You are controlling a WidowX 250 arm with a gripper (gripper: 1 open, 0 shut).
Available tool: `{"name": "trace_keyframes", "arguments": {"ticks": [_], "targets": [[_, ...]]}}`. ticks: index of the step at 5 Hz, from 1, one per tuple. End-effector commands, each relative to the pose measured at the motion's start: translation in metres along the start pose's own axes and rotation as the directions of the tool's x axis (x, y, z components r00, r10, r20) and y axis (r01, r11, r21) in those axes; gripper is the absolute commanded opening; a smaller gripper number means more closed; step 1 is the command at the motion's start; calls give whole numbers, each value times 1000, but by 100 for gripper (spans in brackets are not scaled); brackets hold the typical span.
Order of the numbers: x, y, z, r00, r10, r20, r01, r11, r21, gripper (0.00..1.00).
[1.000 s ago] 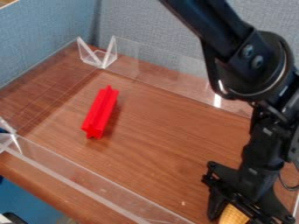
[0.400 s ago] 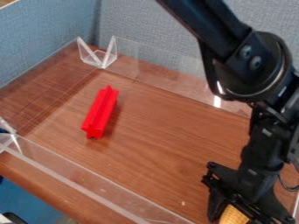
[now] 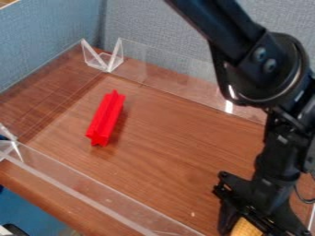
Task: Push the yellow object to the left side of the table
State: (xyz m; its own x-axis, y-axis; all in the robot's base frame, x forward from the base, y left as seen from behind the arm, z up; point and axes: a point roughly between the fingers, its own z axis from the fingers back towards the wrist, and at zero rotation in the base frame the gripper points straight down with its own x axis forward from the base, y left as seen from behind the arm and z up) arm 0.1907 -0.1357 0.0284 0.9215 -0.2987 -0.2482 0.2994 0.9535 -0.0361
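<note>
A: Where are the fingers (image 3: 250, 221), and how do they stand?

B: Low in the bottom right corner, pointing steeply down at the bench (image 3: 185, 138). They are apart. Whether they actually press on anything, I cannot tell.

A: And the yellow object (image 3: 250, 227)?

B: Only a small ribbed yellow patch of it shows, right at the fingers, at the bottom edge of the view. It sits at the right end of the bench, mostly hidden by the black fingers around it.

A: What is above them?

B: The black arm (image 3: 252, 64) rises from the fingers and runs up past a big round joint to the top of the view.

A: Anything else on the bench?

B: A long red ridged block (image 3: 106, 117) lies left of centre, well apart from the fingers, set at a slant. Low clear acrylic walls (image 3: 74, 180) edge the bench, and at the far left corner a clear folded bracket (image 3: 103, 57) stands against the wall.
</note>
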Motion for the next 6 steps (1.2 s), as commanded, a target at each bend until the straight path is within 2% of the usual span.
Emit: {"name": "trace_keyframes", "arguments": {"ticks": [1, 2, 3, 4, 5, 6], "targets": [[-3, 1, 32, 998, -26, 58, 26, 1000, 7, 0], [-3, 12, 61, 994, -14, 109, 13, 1000, 11, 0], [-16, 36, 105, 980, 50, 191, -55, 998, 18, 0], [-32, 78, 145, 957, 146, 253, -157, 987, 26, 0], [-50, 126, 161, 918, 287, 272, -298, 955, -4, 0], [-65, 170, 155, 890, 376, 257, -384, 923, -22, 0]]}}
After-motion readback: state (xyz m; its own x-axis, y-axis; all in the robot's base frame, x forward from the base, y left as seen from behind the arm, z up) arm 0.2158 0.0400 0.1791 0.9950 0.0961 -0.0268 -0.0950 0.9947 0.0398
